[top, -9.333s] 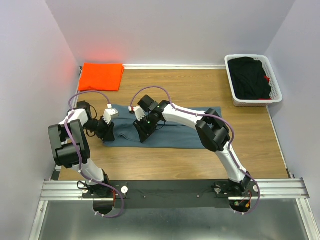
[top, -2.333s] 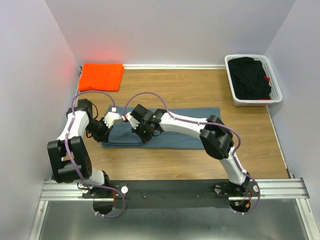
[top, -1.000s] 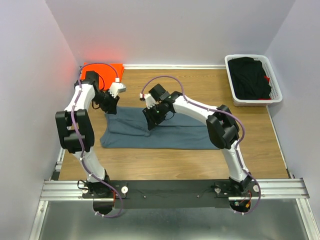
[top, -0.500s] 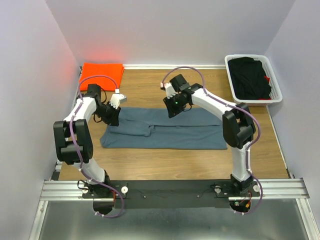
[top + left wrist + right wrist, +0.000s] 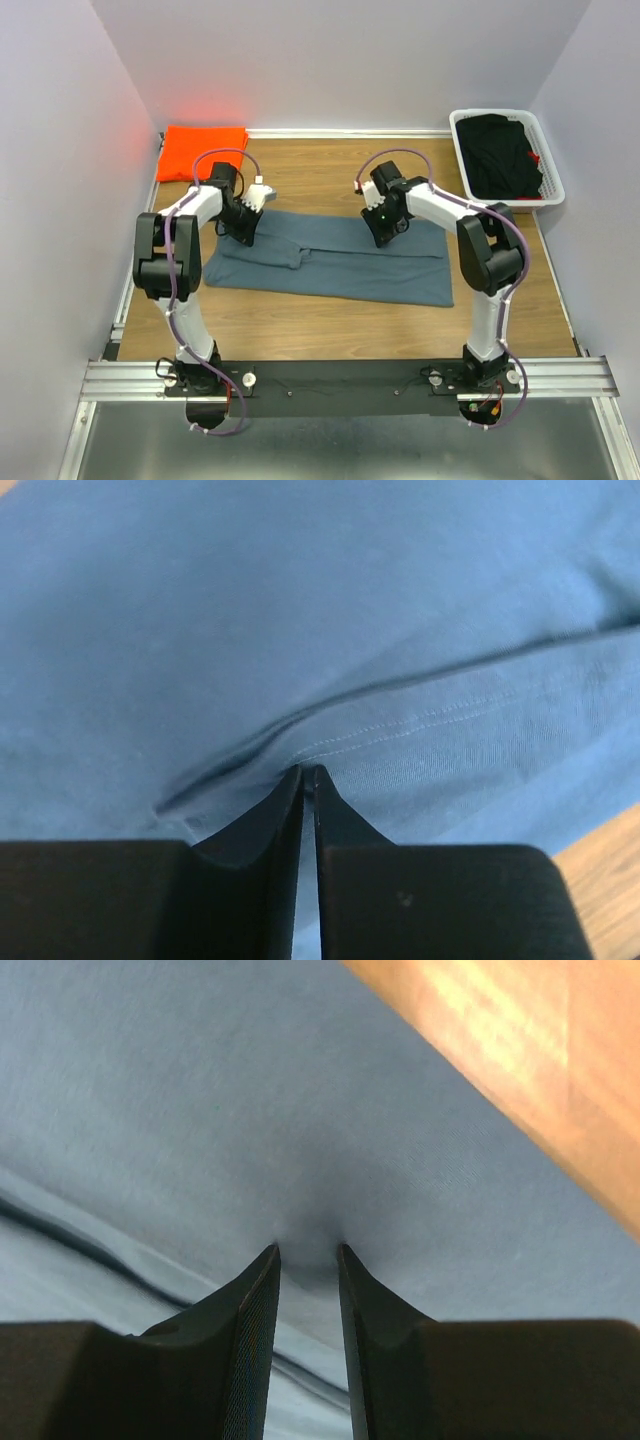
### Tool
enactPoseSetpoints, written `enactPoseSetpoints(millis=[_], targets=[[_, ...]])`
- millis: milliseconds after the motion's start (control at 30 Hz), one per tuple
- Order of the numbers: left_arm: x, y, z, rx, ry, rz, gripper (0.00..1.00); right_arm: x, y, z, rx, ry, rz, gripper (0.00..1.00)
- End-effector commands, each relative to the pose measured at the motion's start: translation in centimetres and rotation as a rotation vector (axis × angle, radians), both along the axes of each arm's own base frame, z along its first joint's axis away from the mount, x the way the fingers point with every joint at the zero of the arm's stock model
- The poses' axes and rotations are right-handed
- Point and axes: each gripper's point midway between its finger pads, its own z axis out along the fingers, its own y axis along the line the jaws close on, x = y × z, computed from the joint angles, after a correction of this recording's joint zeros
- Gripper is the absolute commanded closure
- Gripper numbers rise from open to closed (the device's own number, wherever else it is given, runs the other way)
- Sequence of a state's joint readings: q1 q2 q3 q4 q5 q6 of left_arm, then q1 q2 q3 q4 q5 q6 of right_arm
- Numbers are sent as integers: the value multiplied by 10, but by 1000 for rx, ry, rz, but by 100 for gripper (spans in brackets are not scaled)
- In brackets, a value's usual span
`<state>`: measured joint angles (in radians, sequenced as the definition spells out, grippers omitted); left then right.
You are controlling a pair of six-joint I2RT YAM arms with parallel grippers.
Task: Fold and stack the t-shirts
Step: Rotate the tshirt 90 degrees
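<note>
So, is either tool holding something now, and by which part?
Both pinch the blue shirt: the left tool on a fold near its far left end, the right tool on a pucker of cloth near its far edge, right of middle.

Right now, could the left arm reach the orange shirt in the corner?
Probably yes. The left gripper sits on the left part of the blue-grey t-shirt, and only bare table lies between that shirt and the orange t-shirt. It looks pinched on the blue cloth, so it must let go first.
</note>
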<state>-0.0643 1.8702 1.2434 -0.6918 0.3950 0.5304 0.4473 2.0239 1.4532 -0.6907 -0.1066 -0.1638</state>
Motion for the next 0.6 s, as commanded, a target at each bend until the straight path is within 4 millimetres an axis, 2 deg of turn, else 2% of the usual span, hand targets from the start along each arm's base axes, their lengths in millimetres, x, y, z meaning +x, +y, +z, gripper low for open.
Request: enactPoseSetpoints(millis=[0, 33, 100, 133, 167, 200, 233, 300, 333, 367, 400, 433, 467, 500, 567], targets=[[26, 4, -24, 96, 7, 35, 85, -37, -29, -18, -75, 100, 23, 62], [43, -4, -26, 102, -5, 23, 85, -43, -28, -19, -67, 113, 31, 62], [62, -16, -27, 102, -13, -1, 86, -54, -24, -18, -25, 143, 36, 62], [82, -30, -30, 110, -18, -39, 86, -65, -24, -21, -16, 177, 39, 62], [95, -36, -31, 116, -28, -59, 86, -72, -20, -17, 13, 189, 47, 62], [124, -47, -28, 115, -50, -85, 86, -82, -9, -12, 77, 219, 71, 61], [140, -59, -22, 106, -78, -104, 86, -93, -3, -6, 112, 244, 93, 61], [169, -75, -7, 88, -122, -118, 85, -105, 12, 13, 197, 250, 146, 61], [209, -93, 18, 47, -248, -121, 85, -109, 25, 37, 282, 224, 176, 59], [222, -100, 32, 28, -298, -116, 85, -109, 30, 48, 315, 209, 180, 58], [237, -109, 56, -6, -384, -115, 82, -106, 32, 63, 333, 176, 164, 57], [238, -115, 65, -26, -409, -108, 80, -100, 34, 70, 342, 154, 158, 57], [251, -122, 128, -68, -577, -97, 69, -95, 32, 74, 324, 131, 136, 57], [235, -121, 102, -74, -515, -99, 63, -91, 31, 78, 313, 111, 129, 57], [230, -120, 131, -103, -584, -73, 47, -85, 27, 79, 286, 82, 124, 56]])
